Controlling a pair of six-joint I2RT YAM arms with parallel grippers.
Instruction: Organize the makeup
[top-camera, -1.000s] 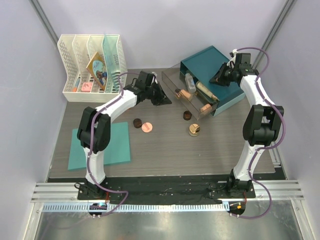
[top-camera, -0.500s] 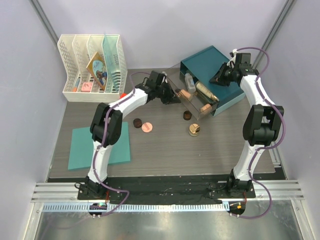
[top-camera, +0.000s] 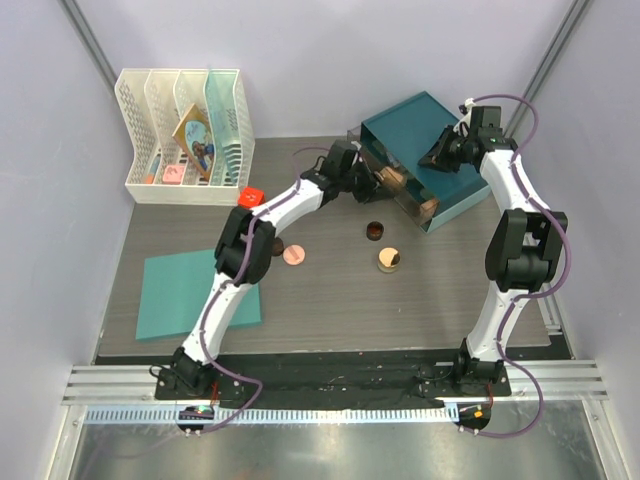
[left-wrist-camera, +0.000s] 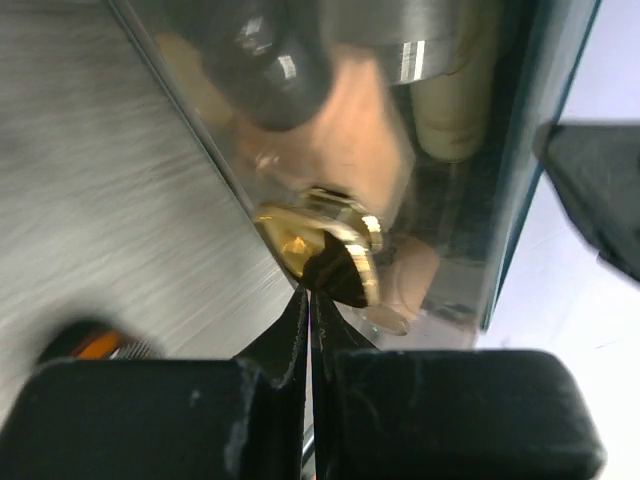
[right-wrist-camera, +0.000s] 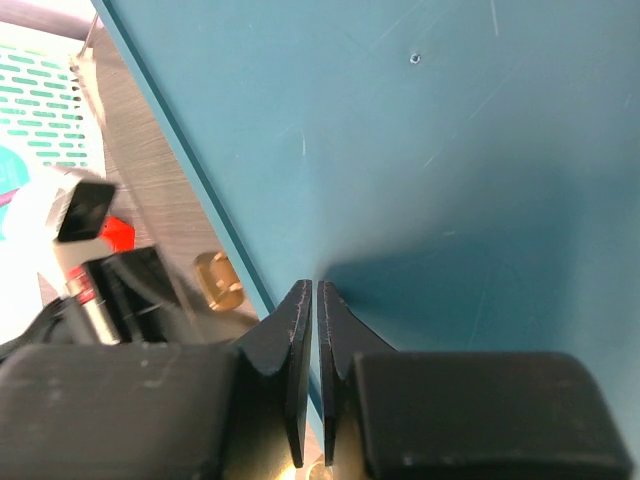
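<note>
A clear drawer (top-camera: 405, 190) with peach sticks and a beige tube inside sits mostly pushed into the teal box (top-camera: 420, 125). My left gripper (top-camera: 372, 178) is shut, its tip against the drawer's gold handle (left-wrist-camera: 320, 235); it holds nothing. The peach items (left-wrist-camera: 370, 150) show through the drawer front. My right gripper (top-camera: 432, 158) is shut and empty, its tip resting on the teal box top (right-wrist-camera: 450, 130). On the table lie a dark brown jar (top-camera: 375, 231), a gold-lidded jar (top-camera: 389, 260) and a pink compact (top-camera: 293, 255). My left arm's elbow hides the table just left of the compact.
A white rack (top-camera: 180, 130) with a picture card and pink items stands at the back left. A small red object (top-camera: 248, 196) lies in front of it. A flat teal mat (top-camera: 185, 290) lies at the front left.
My left gripper has moved right against the drawer front, and the clear drawer has slid most of the way into the teal box. The right arm has not moved.
</note>
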